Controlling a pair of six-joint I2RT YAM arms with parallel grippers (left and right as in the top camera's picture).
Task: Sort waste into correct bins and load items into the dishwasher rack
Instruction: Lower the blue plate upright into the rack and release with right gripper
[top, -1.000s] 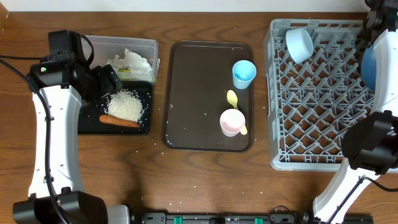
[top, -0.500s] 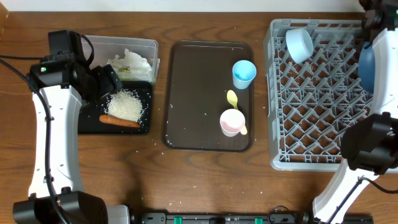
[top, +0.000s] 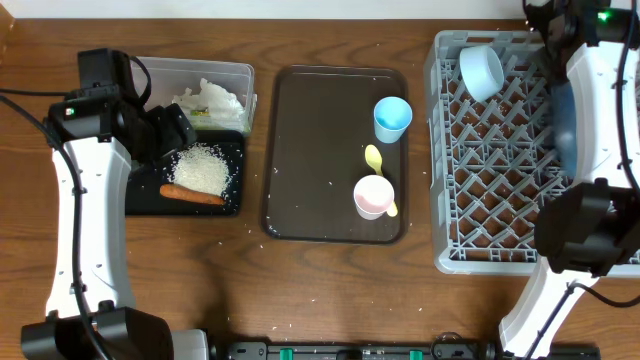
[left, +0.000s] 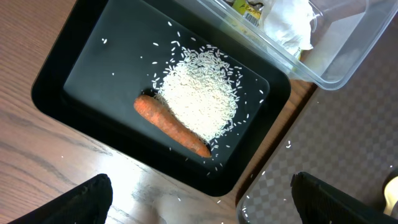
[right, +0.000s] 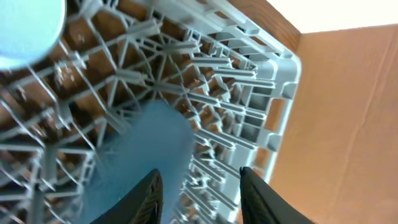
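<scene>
The grey dishwasher rack (top: 440, 200) stands at the right. A white bowl with a light blue outside (top: 481, 70) lies in its far left corner. The dark blue bowl is tipping down onto the pegs, blurred in the right wrist view (right: 143, 149). My right gripper (top: 556, 22) is open (right: 200, 177) just above the bowl's edge. The light blue cup (top: 392, 118), yellow spoon (top: 373, 157) and pink cup (top: 372, 196) are on the brown tray. My left gripper (left: 202, 199) is open and empty over the black tray (left: 68, 81) with rice (left: 202, 93) and carrot (left: 171, 124).
The clear tub (top: 235, 72) behind the black tray holds white napkins (top: 212, 98) and the yellow-green wrapper (left: 245, 7). The dark brown serving tray (top: 310, 150) lies between bins and rack. Loose rice grains dot the table. A cardboard wall (right: 348, 124) stands beyond the rack.
My right arm has swung left over the rack's far right corner, and the blue bowl has shifted left with it. The left arm has not moved.
</scene>
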